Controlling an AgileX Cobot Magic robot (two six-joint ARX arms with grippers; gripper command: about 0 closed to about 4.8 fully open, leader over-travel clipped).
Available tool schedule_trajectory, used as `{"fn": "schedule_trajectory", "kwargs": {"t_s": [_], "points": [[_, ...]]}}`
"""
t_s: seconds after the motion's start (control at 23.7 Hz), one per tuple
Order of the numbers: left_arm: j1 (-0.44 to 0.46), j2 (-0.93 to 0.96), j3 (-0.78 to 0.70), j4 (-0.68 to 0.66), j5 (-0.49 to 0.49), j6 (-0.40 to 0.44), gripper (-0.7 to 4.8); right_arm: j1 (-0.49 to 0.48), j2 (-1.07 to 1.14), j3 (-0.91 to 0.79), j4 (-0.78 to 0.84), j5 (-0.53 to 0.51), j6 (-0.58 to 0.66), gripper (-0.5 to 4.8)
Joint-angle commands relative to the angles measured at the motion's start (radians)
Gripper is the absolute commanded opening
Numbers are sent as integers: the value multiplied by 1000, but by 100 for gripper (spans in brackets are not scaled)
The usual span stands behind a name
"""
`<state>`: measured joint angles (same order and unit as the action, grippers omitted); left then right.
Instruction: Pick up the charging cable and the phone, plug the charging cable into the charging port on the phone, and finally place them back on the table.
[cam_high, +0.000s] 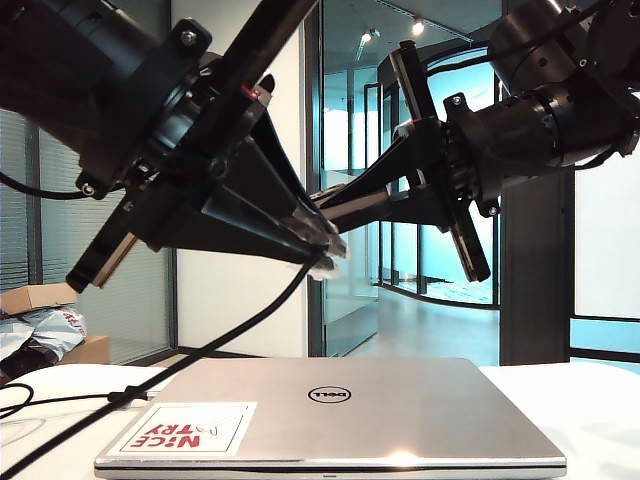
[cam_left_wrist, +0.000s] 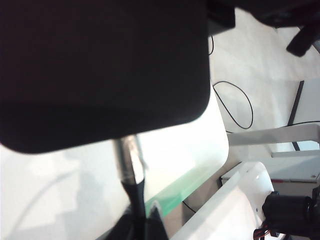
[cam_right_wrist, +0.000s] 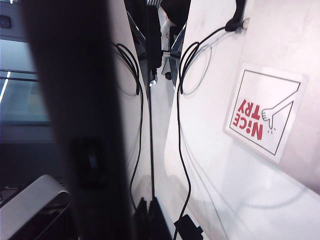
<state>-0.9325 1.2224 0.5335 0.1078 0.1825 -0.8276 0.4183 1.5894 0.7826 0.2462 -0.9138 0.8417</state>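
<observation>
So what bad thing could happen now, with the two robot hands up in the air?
The left gripper, shut on the thin black charging cable, holds its silver plug right at the flat matte-black phone; if it is a bit crooked, the plug might bend or miss. The right gripper, shut on the phone's edge, holds it above the closed silver laptop, so a slip could drop it there. The cord hanging to the white table might tug.

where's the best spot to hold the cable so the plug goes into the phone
Grip the charging cable on its stiff black collar just behind the silver plug, as the left hand does now, shut on it. Coming from the cord side leaves the short metal tip bare, pointing at the edge of the phone that the right hand holds; the loose cord farther back would likely bend.
</observation>
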Motion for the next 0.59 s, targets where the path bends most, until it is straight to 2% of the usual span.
{"fn": "schedule_trajectory", "kwargs": {"t_s": [0.04,0.25,0.34,0.38,0.51,0.59], "points": [[2,-3,2,28,-6,8,-6,3,-10,6,12,-49,-8,-6],[2,-3,2,51,-6,21,8,2,-10,7,14,-11,-8,-6],[2,-3,2,58,-5,72,93,-2,-10,7,18,24,-9,-6],[2,-3,2,58,-5,109,155,-3,-10,7,21,37,-9,-6],[2,-5,3,58,-6,140,262,-23,-10,8,19,60,-10,-6],[2,-6,3,58,-6,140,274,-42,-11,8,20,76,-20,-6]]}}
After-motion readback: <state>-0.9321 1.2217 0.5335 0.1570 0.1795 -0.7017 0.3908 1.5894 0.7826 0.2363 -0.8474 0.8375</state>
